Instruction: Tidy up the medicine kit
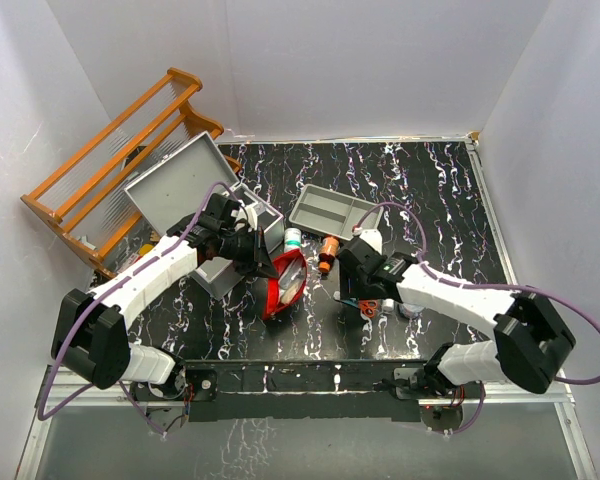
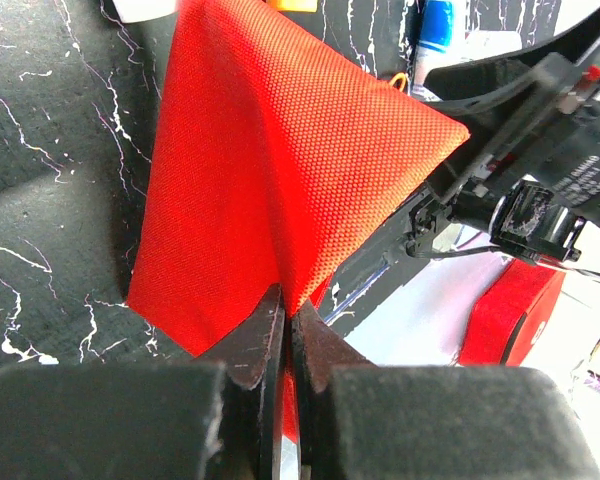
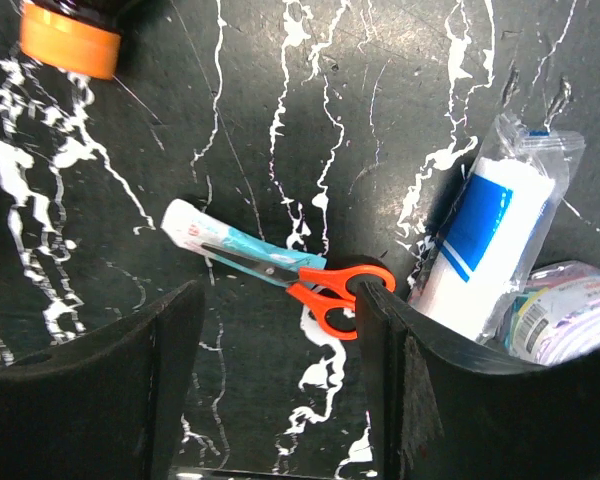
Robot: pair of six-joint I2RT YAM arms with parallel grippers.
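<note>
The medicine kit (image 1: 177, 186) is a grey metal case standing open at the left, lid raised. My left gripper (image 1: 261, 262) is just right of the case, shut on the edge of a red fabric pouch (image 1: 284, 286). In the left wrist view the jaws (image 2: 288, 318) pinch the red fabric (image 2: 280, 170), which hangs folded over the table. My right gripper (image 3: 278, 300) is open, low over the table, straddling small orange-handled scissors (image 3: 315, 283). Its right finger is above a handle loop. In the top view this gripper (image 1: 358, 292) is at centre right.
A shallow grey divided tray (image 1: 332, 212) lies behind centre. A brown bottle with orange cap (image 1: 328, 253) and a white bottle (image 1: 293, 238) lie near the pouch. A bagged white and blue bandage roll (image 3: 485, 240) lies right of the scissors. A wooden rack (image 1: 110, 160) stands far left.
</note>
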